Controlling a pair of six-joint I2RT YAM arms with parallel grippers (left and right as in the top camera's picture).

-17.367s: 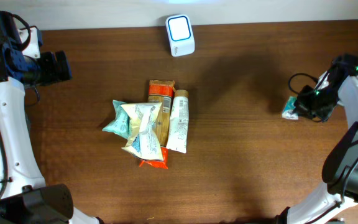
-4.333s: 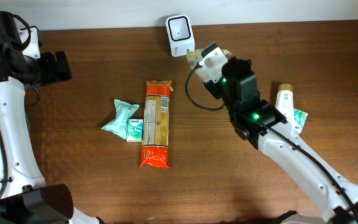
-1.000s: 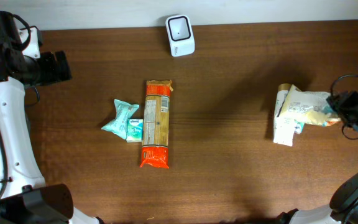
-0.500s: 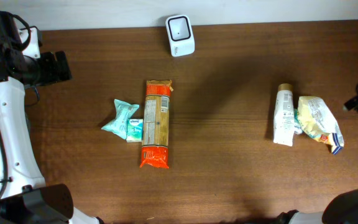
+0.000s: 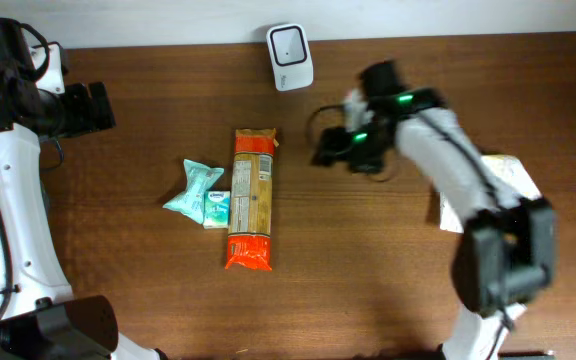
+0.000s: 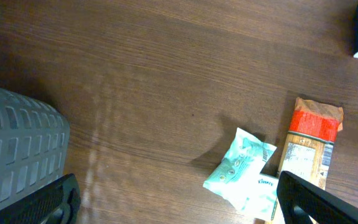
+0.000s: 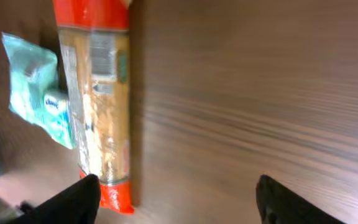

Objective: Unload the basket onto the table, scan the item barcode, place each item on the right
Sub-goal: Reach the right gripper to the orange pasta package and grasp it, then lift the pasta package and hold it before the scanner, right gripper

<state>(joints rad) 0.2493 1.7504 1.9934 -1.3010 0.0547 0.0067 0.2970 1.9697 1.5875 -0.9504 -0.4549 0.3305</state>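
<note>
The white barcode scanner (image 5: 290,45) stands at the table's back edge. A long orange pasta packet (image 5: 251,198) lies mid-table, with teal tissue packs (image 5: 200,190) against its left side. My right gripper (image 5: 322,152) hovers over bare wood right of the packet's top, open and empty. In the right wrist view the pasta packet (image 7: 98,93) and tissue packs (image 7: 33,81) lie to the left of the right gripper (image 7: 176,208). My left gripper (image 5: 80,108) is open at the far left; its wrist view shows the tissue packs (image 6: 241,171) and pasta packet (image 6: 309,143).
A pale snack bag (image 5: 516,172) and a white tube (image 5: 446,212) lie at the right, partly hidden under my right arm. A grey ribbed housing (image 6: 17,155) fills the left of the left wrist view.
My right gripper let go of the snack bag beside the tube at the right, then swung left to the table's middle. The left arm has not moved.
</note>
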